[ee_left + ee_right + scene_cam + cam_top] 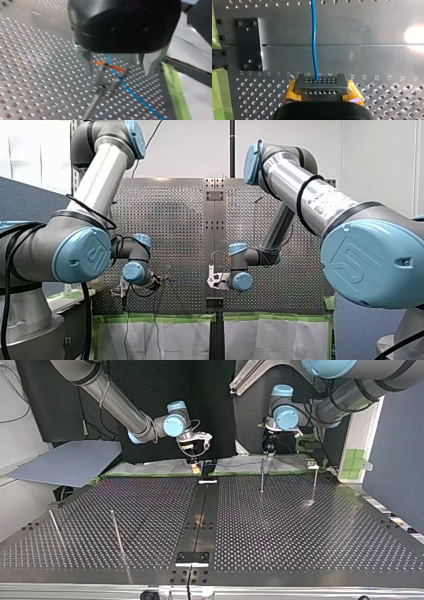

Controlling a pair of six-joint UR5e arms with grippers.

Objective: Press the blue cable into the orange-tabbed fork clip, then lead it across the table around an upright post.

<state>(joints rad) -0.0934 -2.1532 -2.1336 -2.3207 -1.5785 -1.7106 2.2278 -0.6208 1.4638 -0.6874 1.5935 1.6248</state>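
Left gripper [117,68] hung open over the clip [107,75], right gripper [319,83] pinched the cable [313,37] nearby, wide table [300,530] past the clip.

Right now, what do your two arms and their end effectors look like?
Both my left arm and my right arm are silver tubes with grey joints, logo-embossed light-blue caps and black cables looped outside. My left end effector is black with metal fingers; my right end effector is black with yellow pads.
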